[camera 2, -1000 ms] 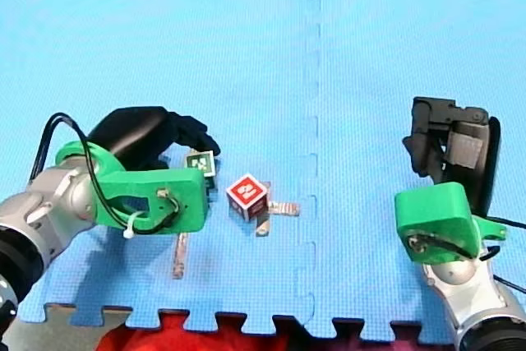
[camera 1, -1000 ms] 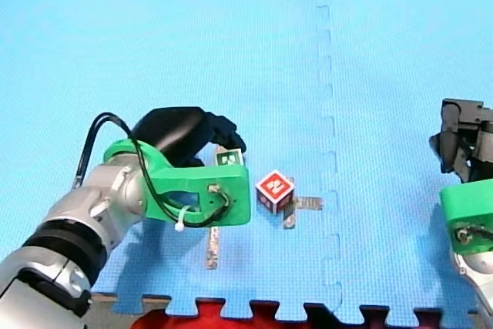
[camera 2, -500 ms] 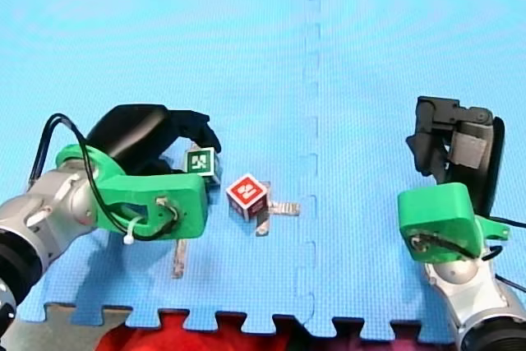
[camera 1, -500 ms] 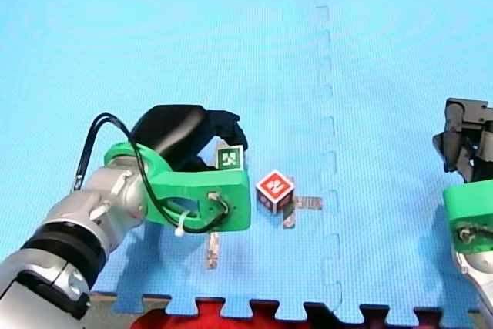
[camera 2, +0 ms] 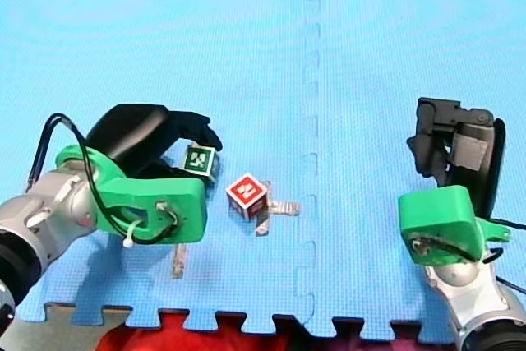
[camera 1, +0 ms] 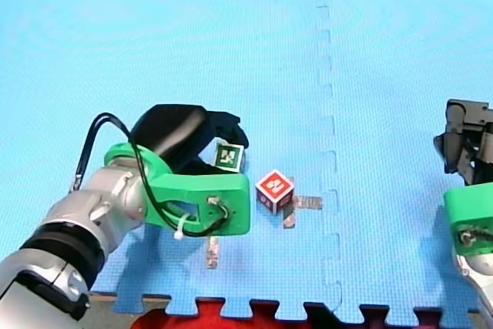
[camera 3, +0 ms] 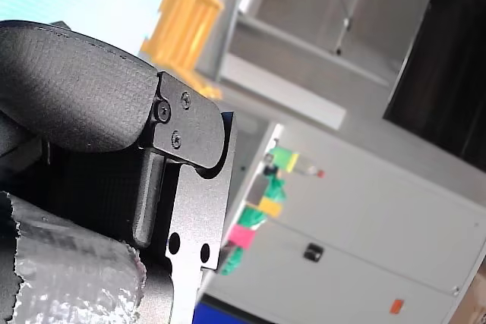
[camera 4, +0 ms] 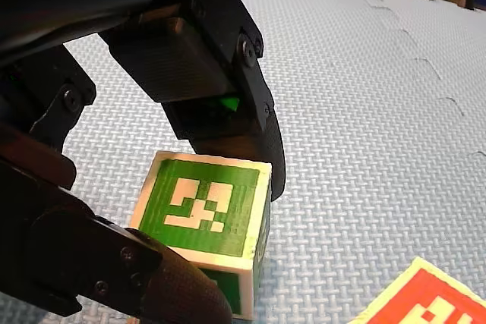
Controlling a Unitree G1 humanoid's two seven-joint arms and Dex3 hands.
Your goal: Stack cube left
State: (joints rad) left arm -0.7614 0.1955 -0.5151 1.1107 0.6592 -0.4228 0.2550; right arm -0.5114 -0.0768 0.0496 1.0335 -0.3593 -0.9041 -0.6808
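Left hand (camera 2: 152, 139) fingers clamped on green cube (camera 2: 199, 159) (cube tilted between the fingertips). Red cube (camera 2: 247, 195) sits on mat (camera 2: 329, 55) just beside those fingers, not touching. Right hand (camera 2: 452, 150) well apart, holding nothing.

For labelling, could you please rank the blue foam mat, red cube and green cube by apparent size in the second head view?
Blue foam mat
Red cube and green cube: alike; green held by left robot hand
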